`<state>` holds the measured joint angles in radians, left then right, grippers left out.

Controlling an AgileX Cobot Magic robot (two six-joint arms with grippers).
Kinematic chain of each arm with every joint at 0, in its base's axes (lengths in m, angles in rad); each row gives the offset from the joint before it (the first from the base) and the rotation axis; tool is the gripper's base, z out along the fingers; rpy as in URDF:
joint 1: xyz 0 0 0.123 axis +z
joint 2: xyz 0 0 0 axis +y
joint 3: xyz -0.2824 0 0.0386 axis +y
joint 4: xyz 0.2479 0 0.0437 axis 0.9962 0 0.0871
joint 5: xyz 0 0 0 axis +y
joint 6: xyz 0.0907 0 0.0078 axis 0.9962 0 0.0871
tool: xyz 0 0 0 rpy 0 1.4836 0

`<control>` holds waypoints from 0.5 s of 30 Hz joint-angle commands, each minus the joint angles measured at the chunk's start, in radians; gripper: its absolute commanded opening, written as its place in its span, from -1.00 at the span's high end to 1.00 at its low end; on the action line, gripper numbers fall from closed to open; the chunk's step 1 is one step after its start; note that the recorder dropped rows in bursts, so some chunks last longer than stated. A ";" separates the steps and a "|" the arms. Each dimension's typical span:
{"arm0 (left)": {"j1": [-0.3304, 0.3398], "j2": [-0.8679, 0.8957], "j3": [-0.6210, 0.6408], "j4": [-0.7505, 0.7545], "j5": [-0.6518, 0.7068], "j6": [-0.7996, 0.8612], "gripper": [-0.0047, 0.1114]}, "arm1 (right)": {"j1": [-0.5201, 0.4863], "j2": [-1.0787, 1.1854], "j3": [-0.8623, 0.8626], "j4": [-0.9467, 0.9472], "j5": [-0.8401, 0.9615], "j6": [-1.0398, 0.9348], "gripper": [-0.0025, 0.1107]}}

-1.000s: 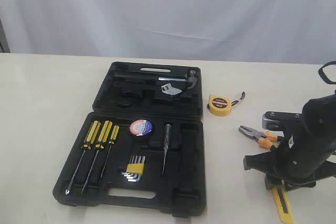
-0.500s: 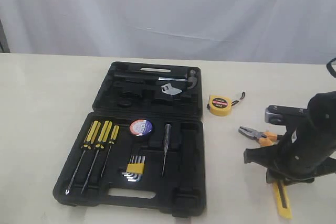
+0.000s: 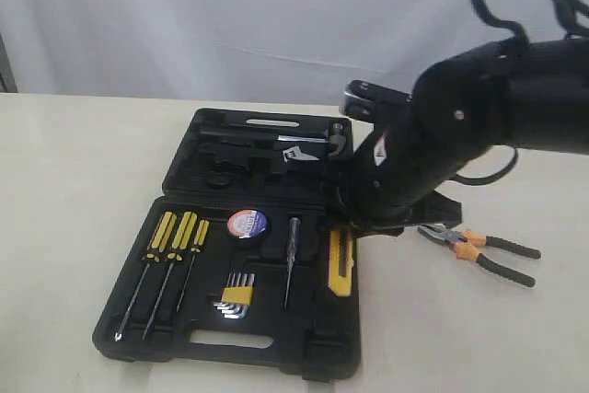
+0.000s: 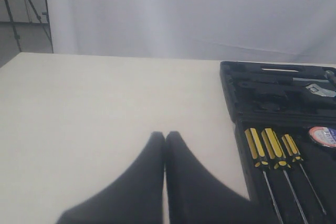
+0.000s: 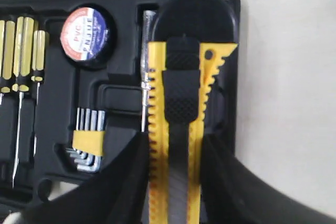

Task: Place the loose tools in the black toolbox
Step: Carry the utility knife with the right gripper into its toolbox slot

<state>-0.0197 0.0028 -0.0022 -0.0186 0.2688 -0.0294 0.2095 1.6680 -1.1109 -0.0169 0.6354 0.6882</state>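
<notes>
Right gripper (image 5: pixel 174 153) clamps the long yellow plastic utility knife (image 5: pixel 176 93) by its sides, holding it lengthwise over the recess along the right edge of the open black moulded toolbox (image 3: pixel 313 361). I'd keep the knife parallel to that recess, lower it until it seats, and only then let go. The right arm reaches in over the toolbox's right side, wrist pitched downward. Orange-and-black-handled pliers (image 3: pixel 479 250) lie right of the toolbox.
</notes>
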 commanded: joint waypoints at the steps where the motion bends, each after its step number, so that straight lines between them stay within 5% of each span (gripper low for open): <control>1: -0.002 -0.003 0.002 -0.002 0.000 -0.001 0.92 | 0.030 0.126 -0.106 -0.153 0.057 0.164 0.96; 15: -0.002 -0.003 0.002 -0.002 0.000 -0.001 0.92 | 0.054 0.330 -0.213 -0.221 0.115 0.178 0.96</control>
<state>-0.0197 0.0028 -0.0022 -0.0186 0.2688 -0.0294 0.2643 1.9980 -1.3168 -0.2142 0.7400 0.8643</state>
